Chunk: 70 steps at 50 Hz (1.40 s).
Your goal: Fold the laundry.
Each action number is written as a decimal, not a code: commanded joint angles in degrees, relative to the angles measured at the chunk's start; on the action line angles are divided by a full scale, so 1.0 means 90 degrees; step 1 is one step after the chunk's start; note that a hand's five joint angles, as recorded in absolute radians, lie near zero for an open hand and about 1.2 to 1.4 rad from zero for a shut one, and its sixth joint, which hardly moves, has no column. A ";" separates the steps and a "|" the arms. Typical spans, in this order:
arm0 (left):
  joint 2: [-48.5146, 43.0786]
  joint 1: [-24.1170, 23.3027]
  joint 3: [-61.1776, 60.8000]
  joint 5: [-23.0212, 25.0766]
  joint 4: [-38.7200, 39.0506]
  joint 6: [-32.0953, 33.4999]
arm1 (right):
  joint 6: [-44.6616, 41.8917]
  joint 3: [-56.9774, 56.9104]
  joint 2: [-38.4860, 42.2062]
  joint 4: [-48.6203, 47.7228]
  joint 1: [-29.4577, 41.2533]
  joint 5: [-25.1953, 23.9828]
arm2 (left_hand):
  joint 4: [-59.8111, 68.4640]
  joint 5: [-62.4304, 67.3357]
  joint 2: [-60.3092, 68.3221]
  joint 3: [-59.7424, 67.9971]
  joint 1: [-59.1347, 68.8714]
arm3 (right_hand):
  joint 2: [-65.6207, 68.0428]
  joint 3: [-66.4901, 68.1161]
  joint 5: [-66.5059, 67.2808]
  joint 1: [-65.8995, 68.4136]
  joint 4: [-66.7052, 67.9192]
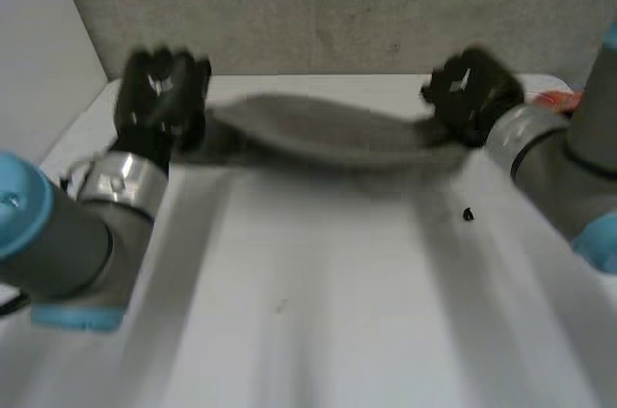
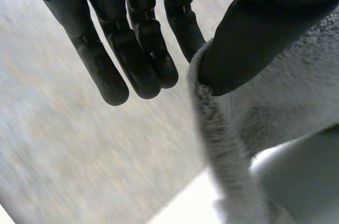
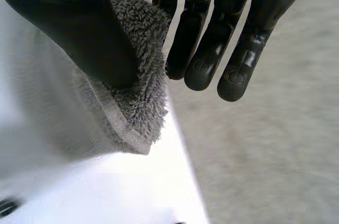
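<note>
A grey terry towel [image 1: 328, 133] hangs stretched between my two hands over the far part of the white table [image 1: 318, 312], sagging a little in the middle. My left hand [image 1: 159, 95] holds its left end. In the left wrist view the thumb [image 2: 265, 23] presses the towel's hem [image 2: 212, 128] while the fingers [image 2: 132, 49] stay straight beside it. My right hand [image 1: 472, 95] holds the right end. In the right wrist view its thumb [image 3: 69, 23] presses a towel corner [image 3: 137, 91] beside the straight fingers [image 3: 243, 49].
A small black object [image 1: 468, 214] lies on the table in front of my right hand. Something red-orange [image 1: 554, 97] sits at the far right edge. A grey wall [image 1: 366, 3] rises just behind the table's far edge.
</note>
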 commanded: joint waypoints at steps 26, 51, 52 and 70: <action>0.0125 -0.0133 0.0314 -0.0014 -0.0840 -0.0015 | 0.6303 0.2292 -0.0808 0.0148 -0.2286 -0.0678 | 0.1240 0.1584 0.1271 0.1301 0.1615 | -0.6195 -0.6298 -0.6114 -0.4882 -0.6329; 0.0242 0.0032 0.0412 -0.0024 -0.0850 -0.0015 | 0.6361 0.3651 -0.0427 -0.0174 -0.2356 -0.1753 | 0.1240 0.1584 0.1271 0.1301 0.1615 | -0.4400 -0.4504 -0.4320 -0.3088 -0.4535; 0.0242 0.0042 0.0412 -0.0024 -0.0850 -0.0015 | 0.6361 0.3642 -0.0388 -0.0203 -0.2297 -0.1743 | 0.1240 0.1584 0.1271 0.1301 0.1615 | -0.4307 -0.4411 -0.4227 -0.2995 -0.4442; 0.0554 0.0189 0.0353 -0.0043 -0.1074 -0.0005 | 0.6323 0.3134 -0.0172 -0.0710 -0.1437 -0.0748 | 0.1240 0.1584 0.1271 0.1301 0.1615 | 0.1462 0.1359 0.1542 0.2775 0.1327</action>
